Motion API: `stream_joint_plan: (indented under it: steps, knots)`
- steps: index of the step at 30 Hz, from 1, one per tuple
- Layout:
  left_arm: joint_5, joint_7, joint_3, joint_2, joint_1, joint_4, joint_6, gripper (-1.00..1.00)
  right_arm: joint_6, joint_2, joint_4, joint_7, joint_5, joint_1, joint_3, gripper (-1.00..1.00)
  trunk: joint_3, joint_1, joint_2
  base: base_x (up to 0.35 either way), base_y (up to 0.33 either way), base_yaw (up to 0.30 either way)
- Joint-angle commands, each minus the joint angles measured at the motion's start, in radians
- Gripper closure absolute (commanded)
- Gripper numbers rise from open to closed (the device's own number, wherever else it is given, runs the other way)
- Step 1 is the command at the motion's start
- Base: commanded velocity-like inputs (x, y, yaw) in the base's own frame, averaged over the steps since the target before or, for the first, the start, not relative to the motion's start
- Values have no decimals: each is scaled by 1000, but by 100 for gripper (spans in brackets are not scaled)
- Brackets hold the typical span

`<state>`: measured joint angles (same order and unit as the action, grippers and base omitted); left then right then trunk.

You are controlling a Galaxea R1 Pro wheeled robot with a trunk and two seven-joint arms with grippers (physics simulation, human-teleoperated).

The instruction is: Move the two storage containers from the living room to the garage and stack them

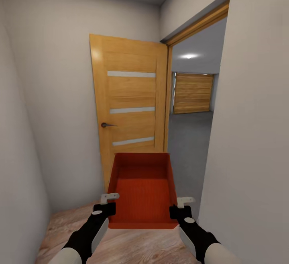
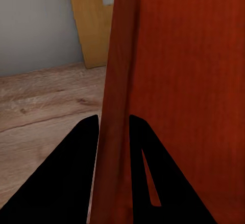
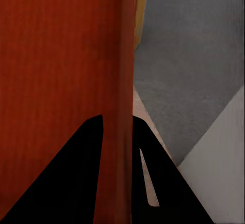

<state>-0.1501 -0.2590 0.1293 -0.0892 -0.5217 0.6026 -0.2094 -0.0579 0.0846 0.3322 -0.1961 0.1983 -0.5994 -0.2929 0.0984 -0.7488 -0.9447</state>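
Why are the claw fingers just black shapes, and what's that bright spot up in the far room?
Both wrist views: the fingers show as flat black silhouettes pinching the red bin walls. Head view: the bright spot is light glare on the garage ceiling, and the door has a soft shine.

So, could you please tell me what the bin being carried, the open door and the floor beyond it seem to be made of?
The storage container looks like smooth red-orange plastic, matte, with faint fine ribbing and thin plain walls. The door appears to be varnished light wood, showing grain and three pale glass-like slats. The garage floor looks like matte dark grey concrete, evenly speckled, though it is only a render.
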Motion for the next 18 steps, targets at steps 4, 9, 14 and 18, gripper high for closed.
stream_joint_plan:
  steps: [4, 9, 14, 18]
  knots:
    - [1, -37, -66, 68, 0, 1, -8, 100, -2, 0, 7, 0, 4, -2, 8, 100, 2, 0, -1, 2, 2, -244]
    - [1, -37, -67, 68, 0, -2, -8, 100, -2, 0, 7, 1, 4, -2, 8, 100, 2, 0, -1, 147, 146, -48]
    - [1, -37, -67, 68, 0, -3, -9, 100, -2, 0, 7, 1, 4, -2, 7, 100, 2, 0, -1, 216, 226, -4]
    - [1, -37, -66, 68, 0, -2, -8, 100, -2, 0, 6, 1, 3, -2, 7, 100, 2, 0, -1, 222, 233, -16]
